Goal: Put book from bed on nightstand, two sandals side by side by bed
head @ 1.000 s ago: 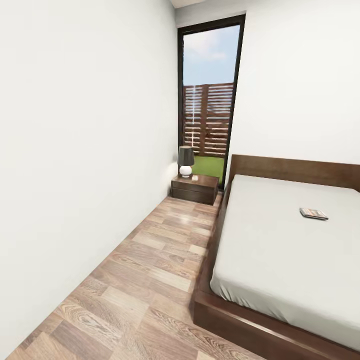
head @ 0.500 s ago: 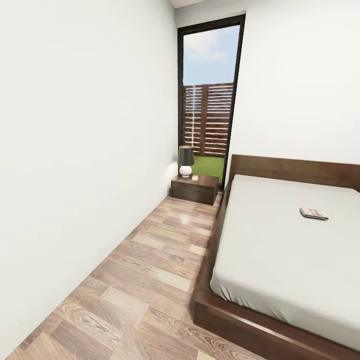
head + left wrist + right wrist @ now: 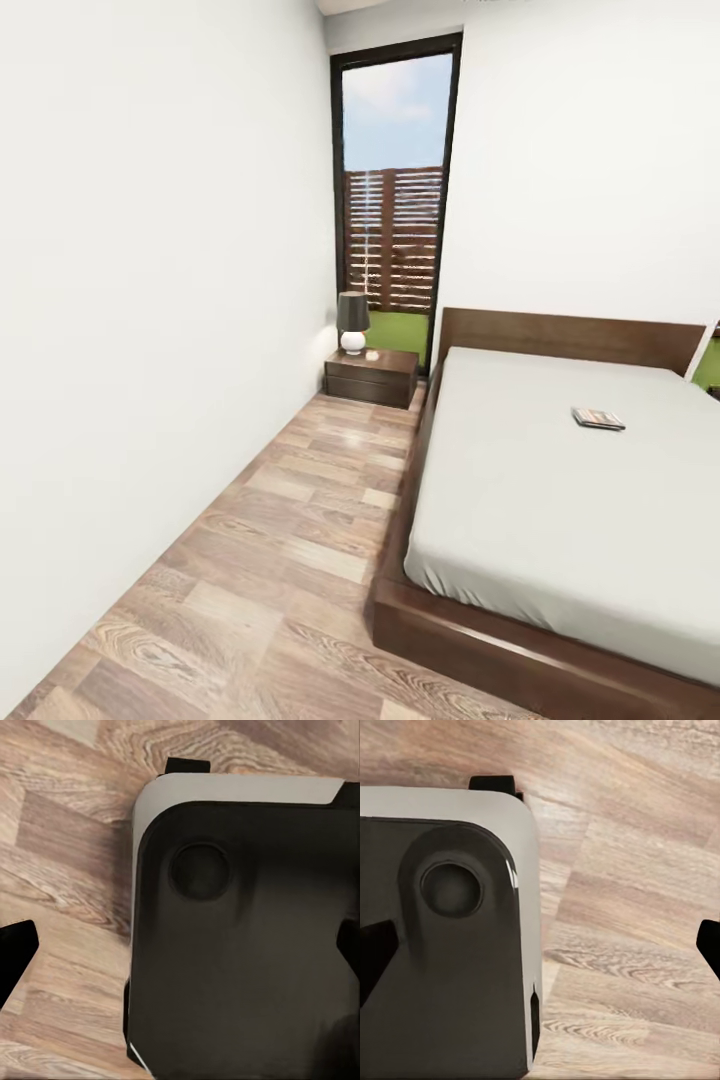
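Observation:
The book (image 3: 598, 418), a small dark paperback, lies flat on the pale mattress of the bed (image 3: 540, 520), in the middle of its far half. The nightstand (image 3: 371, 375), dark brown with drawers, stands in the far corner between the bed's headboard and the left wall, under the window. The sandals are out of view. In the left wrist view my left gripper (image 3: 180, 952) hangs open over the robot's dark base (image 3: 247, 930) and the plank floor. My right gripper (image 3: 540, 952) is open too, above the base (image 3: 450, 945), with nothing between its fingers.
A lamp (image 3: 352, 322) with a white round foot and grey shade stands on the nightstand. A white wall (image 3: 130, 300) runs along the left. A strip of wood-plank floor (image 3: 290, 540) lies between wall and bed. The tall window (image 3: 393, 200) closes the far end.
The whole head view has shifted left, so the camera has moved. Book, bed and nightstand stay where they were.

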